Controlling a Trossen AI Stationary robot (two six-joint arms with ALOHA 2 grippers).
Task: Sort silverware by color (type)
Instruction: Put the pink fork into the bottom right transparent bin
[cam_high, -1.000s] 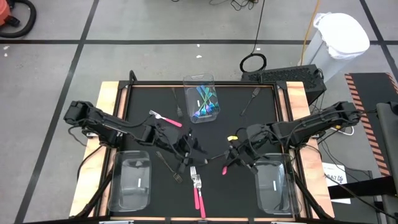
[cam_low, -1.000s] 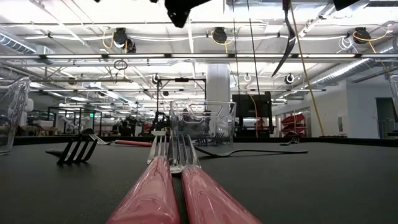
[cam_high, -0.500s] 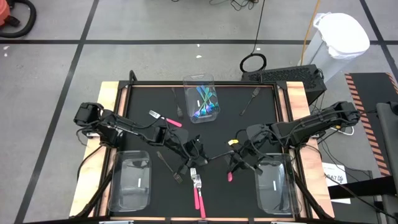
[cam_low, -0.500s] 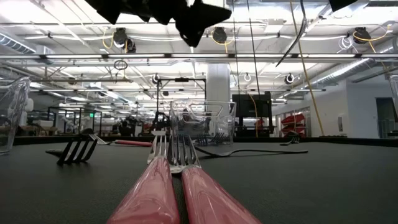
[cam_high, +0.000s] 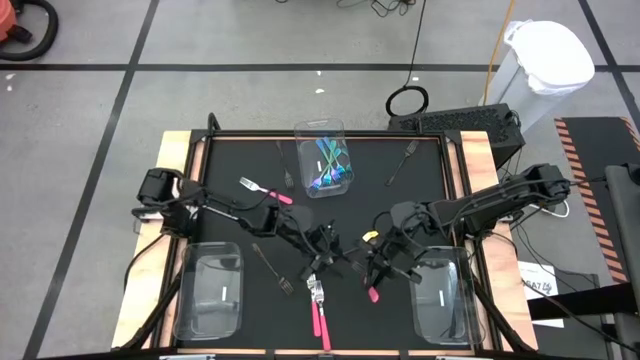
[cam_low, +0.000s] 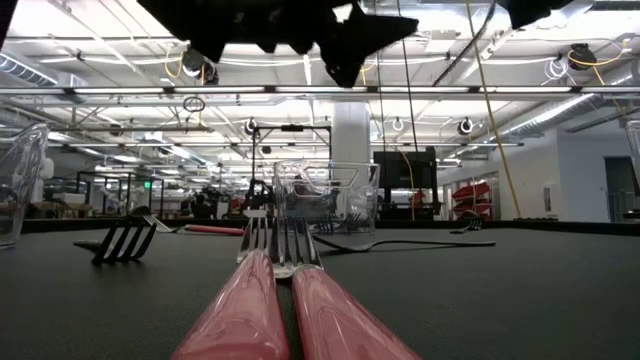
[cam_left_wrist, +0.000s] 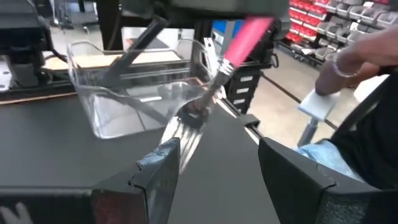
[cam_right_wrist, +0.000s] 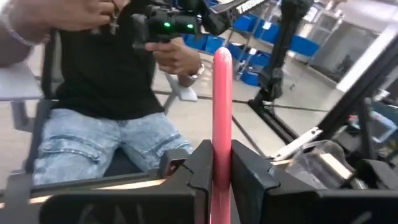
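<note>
My right gripper (cam_high: 380, 262) is shut on a pink-handled fork (cam_left_wrist: 245, 34) above the table's near middle. My left gripper (cam_high: 333, 250) stands open beside it; the fork's silver tines (cam_left_wrist: 186, 127) hang just ahead of its fingers (cam_left_wrist: 158, 171). Two more pink forks (cam_high: 319, 312) lie side by side near the front edge, and another (cam_high: 262, 190) lies at the far left. Dark forks (cam_high: 270, 265) (cam_high: 401, 160) rest flat on the black mat. Teal-handled pieces lie in a clear bin (cam_high: 322, 132) at the far middle. My left gripper is open; the tines reach close to one fingertip (cam_left_wrist: 165, 155), and I cannot tell whether they touch. My right gripper pinches the fork's pink handle (cam_right_wrist: 222, 134) between its two fingers, which lie across it. The handle's free end (cam_right_wrist: 222, 56) sticks out past them. The fork is lifted clear and tilted.
Two clear bins stand at the near left (cam_high: 210, 290) and the near right (cam_high: 440, 295). A wooden frame (cam_high: 175, 150) borders the mat. A seated person (cam_right_wrist: 112, 81) shows beyond the table in the wrist views.
My left gripper has moved toward the table's right edge and down, toward the fork held by my right gripper. My right gripper has turned in place, so the fork's pink handle end has swung toward the near edge and the fork now hangs less steeply.
</note>
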